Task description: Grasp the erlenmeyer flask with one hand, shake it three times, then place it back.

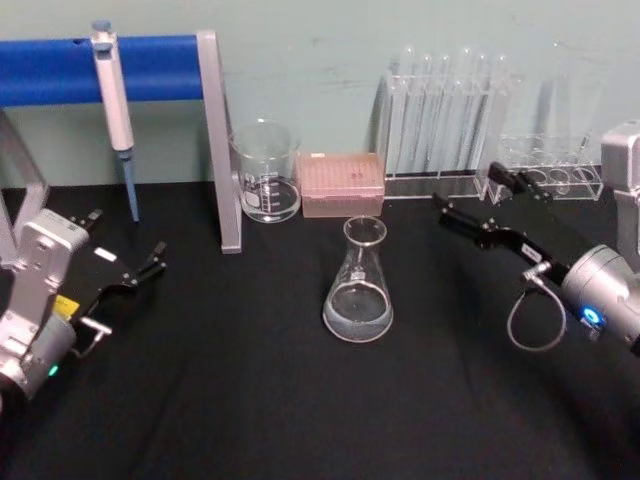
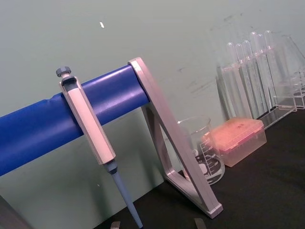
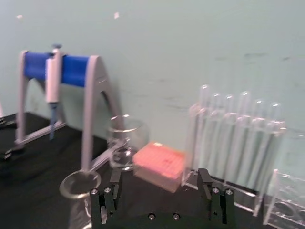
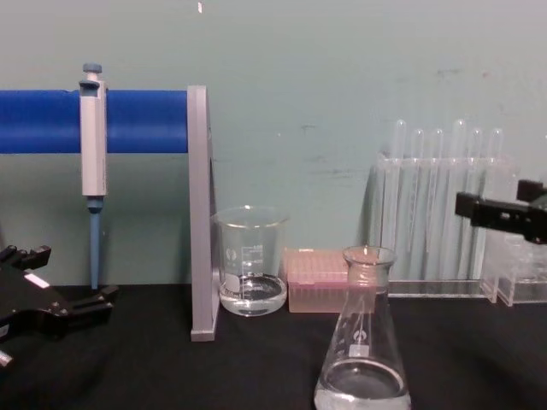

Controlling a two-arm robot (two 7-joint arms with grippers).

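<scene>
Step in hand: approach, nothing grasped yet. The erlenmeyer flask stands upright mid-counter, a little clear liquid in its base, in front of the pink tip box and the beaker. My right hand hovers nearer the counter's right edge, fingers apart, aimed toward the flask but well apart from it. My left hand is parked by the left edge (also spread, holding nothing). Next, as I judge: bring the right hand's fingers around the neck, then close.

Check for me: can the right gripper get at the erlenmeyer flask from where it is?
Probably yes. The right gripper is open, off to the erlenmeyer flask's right, with bare black table between them.
</scene>
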